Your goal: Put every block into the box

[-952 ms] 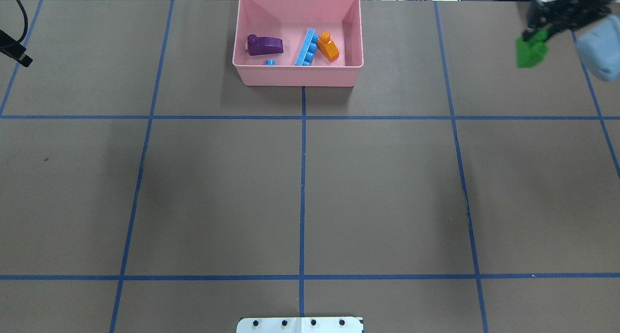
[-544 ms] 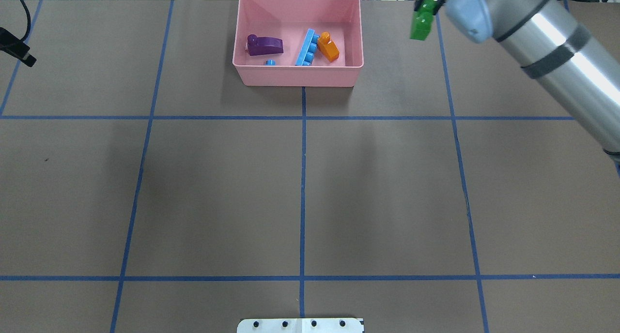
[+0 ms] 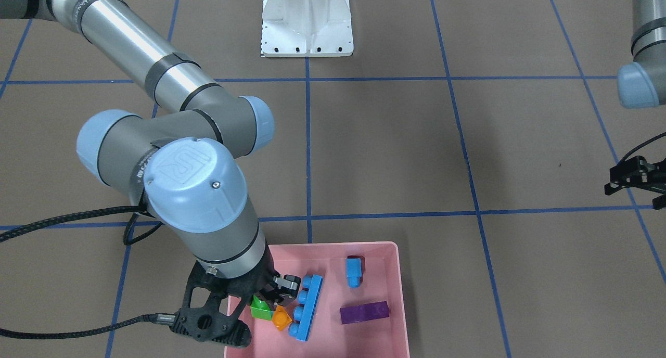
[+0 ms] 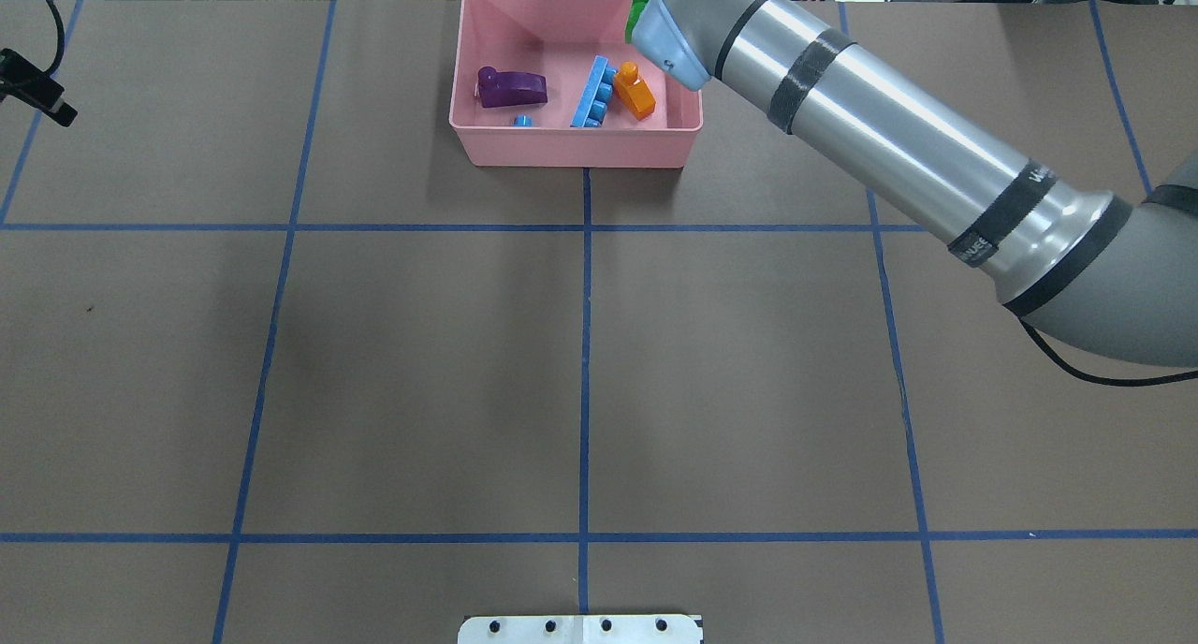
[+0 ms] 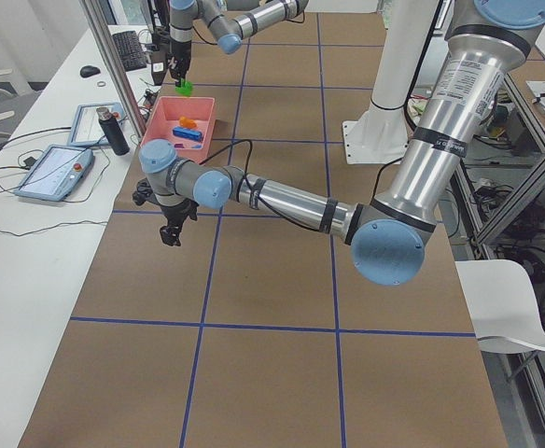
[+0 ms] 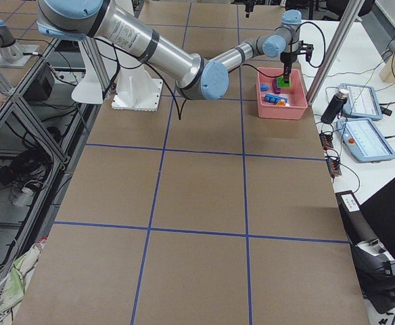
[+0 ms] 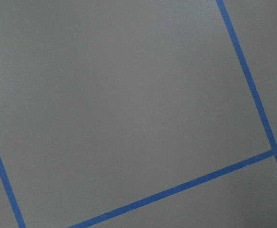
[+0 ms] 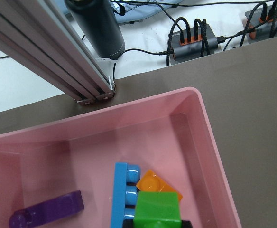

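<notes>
My right gripper is shut on the green two-stud brick and holds it above the right end of the pink box. The right wrist view shows the green brick between the fingers, just over the orange brick and the long blue brick. In the box lie the purple brick, the small blue brick, the long blue brick and the orange brick. My left gripper hangs far off at the table's left side; I cannot tell whether it is open.
The white robot base stands at the near edge. Behind the box are an aluminium post, a black cylinder and cable hubs. Blue tape lines grid the brown table.
My right arm has swung left with the green brick, from the table's far right corner to above the box's right end. My left gripper has barely moved.
</notes>
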{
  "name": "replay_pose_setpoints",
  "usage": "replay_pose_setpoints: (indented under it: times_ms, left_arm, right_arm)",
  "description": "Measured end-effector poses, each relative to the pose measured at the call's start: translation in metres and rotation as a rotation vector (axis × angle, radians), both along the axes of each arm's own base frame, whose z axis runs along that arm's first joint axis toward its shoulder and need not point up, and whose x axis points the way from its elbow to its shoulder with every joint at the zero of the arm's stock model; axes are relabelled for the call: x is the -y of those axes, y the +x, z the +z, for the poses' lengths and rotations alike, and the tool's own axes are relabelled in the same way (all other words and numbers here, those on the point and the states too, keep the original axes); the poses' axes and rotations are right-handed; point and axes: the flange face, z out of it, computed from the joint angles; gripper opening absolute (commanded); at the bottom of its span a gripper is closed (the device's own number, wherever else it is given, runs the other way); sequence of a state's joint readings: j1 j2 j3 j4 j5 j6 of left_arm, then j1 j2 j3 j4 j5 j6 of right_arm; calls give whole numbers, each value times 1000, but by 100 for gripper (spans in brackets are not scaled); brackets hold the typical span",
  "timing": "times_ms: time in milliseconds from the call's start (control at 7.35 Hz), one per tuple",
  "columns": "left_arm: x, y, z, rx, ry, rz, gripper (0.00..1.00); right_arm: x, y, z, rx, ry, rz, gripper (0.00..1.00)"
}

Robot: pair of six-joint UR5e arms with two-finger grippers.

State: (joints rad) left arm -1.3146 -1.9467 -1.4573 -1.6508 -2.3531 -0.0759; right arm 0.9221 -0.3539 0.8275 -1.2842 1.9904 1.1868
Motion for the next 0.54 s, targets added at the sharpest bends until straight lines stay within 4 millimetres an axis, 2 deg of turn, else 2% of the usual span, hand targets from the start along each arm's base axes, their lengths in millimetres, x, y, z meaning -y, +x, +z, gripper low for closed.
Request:
replay_pose_setpoints:
  times_ms: [272, 544]
  left_arm:
    - [1, 0, -2, -3, -5, -10, 100]
    - [2, 1, -4, -4, -3, -11, 100]
  right_arm:
    - [-7, -27, 12, -42, 8, -1, 100]
    - [-8, -32, 19, -66, 22, -13, 100]
